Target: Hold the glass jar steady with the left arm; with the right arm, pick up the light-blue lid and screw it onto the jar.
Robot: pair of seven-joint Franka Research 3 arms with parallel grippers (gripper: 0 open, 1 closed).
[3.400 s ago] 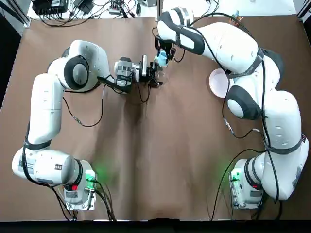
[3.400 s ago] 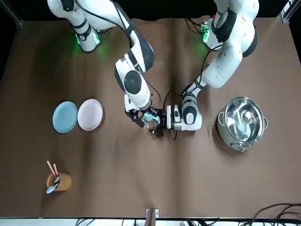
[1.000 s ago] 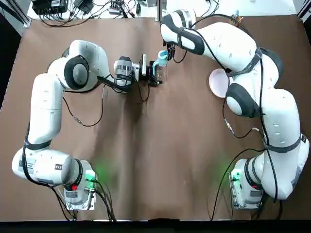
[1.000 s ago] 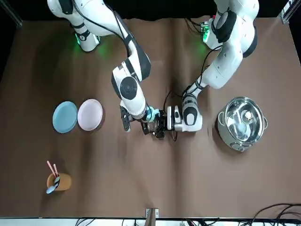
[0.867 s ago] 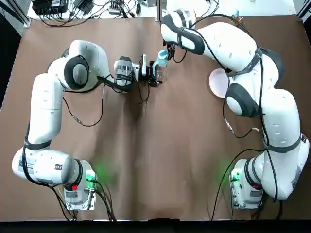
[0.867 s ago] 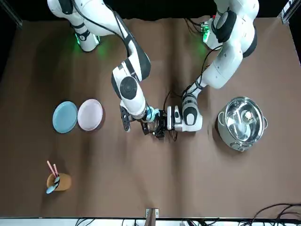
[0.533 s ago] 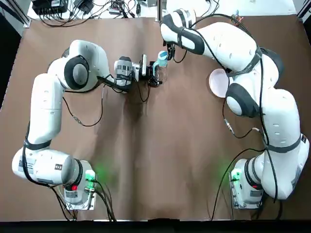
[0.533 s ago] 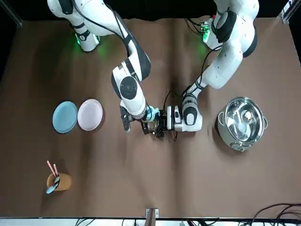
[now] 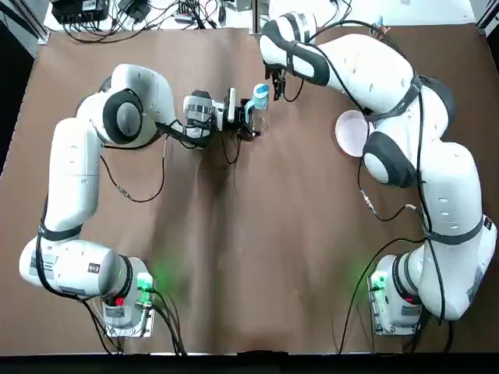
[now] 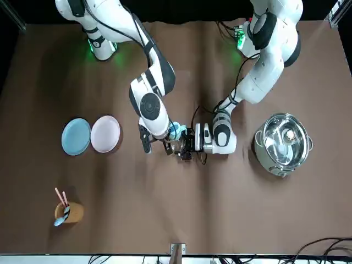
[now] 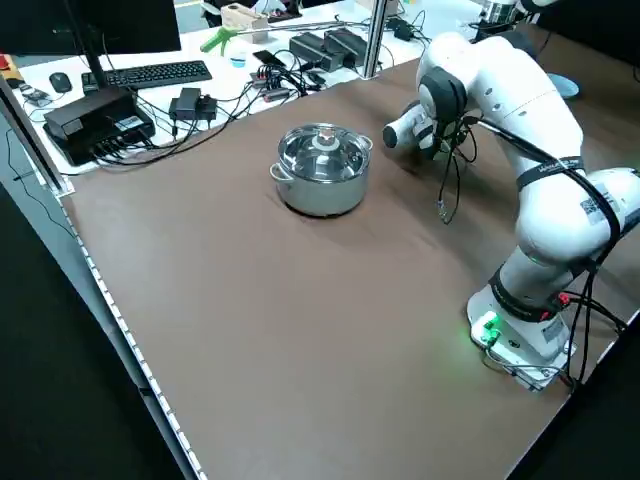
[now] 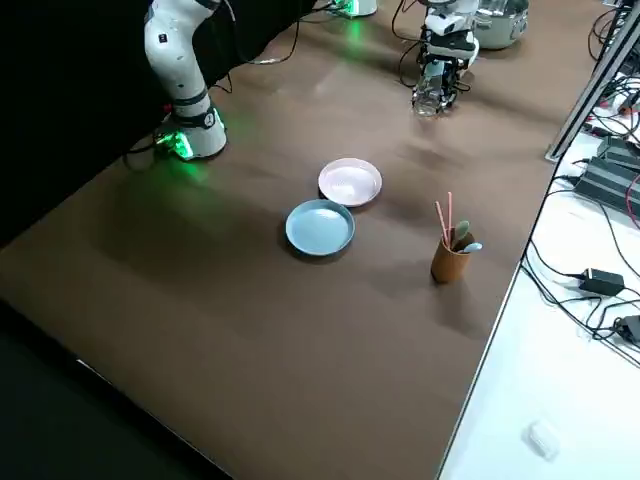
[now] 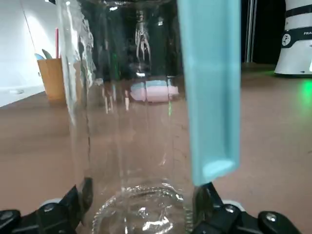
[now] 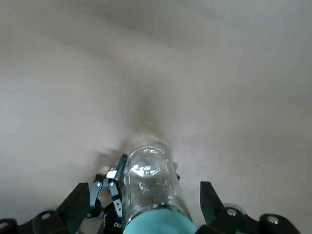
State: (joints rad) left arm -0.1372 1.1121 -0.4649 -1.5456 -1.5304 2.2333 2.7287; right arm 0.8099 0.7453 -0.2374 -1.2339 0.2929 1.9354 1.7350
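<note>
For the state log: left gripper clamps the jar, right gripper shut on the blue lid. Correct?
No: the right gripper is open, fingers clear of the light-blue lid, per the right wrist view. The left gripper clamps the glass jar.

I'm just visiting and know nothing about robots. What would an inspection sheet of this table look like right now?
Surface: brown-covered table; no spills seen.
Job's things: glass jar upright, light-blue lid on its mouth; tightness cannot be told.
Clutter: lidded steel pot, blue plate, pink plate, cup of utensils, all apart from the jar.
Grippers: left gripper clamps the jar's side; right gripper open, off the lid.
Cables: black leads run along both arms; cable tangle past the far edge.
Surroundings: keyboard on a white bench; no person seen.
</note>
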